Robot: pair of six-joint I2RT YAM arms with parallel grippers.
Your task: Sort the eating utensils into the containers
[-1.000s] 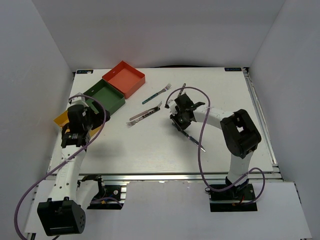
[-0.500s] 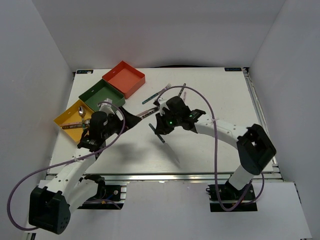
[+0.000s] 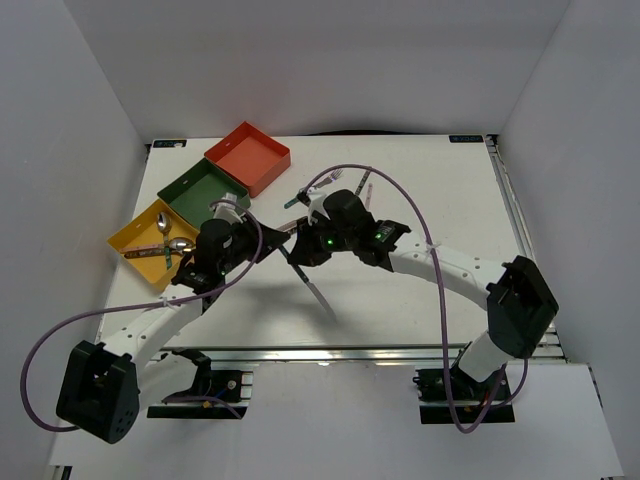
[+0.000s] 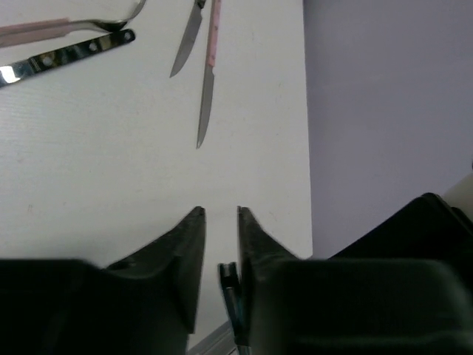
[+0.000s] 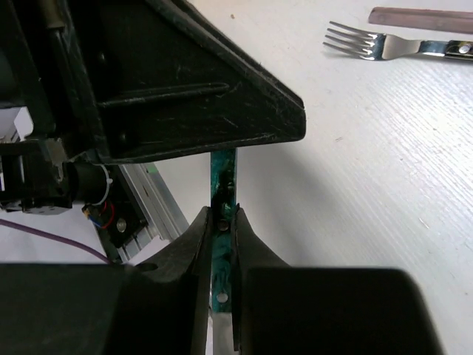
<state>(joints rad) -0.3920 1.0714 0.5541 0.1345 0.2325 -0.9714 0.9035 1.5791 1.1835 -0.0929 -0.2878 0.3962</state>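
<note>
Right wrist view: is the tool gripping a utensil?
Yes, the right tool is clamped on a teal-patterned utensil, whose handle runs up between its two fingers.

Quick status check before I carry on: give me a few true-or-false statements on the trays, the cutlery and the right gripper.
1. The right gripper is clamped on a teal-handled knife. True.
2. The red-orange tray holds spoons. False: it looks empty; the spoons lie in the yellow tray.
3. The green tray sits between the red-orange tray and the yellow tray. True.
4. Every utensil is already in a tray. False: a fork and a pink-handled knife, among others, lie on the table.
</note>
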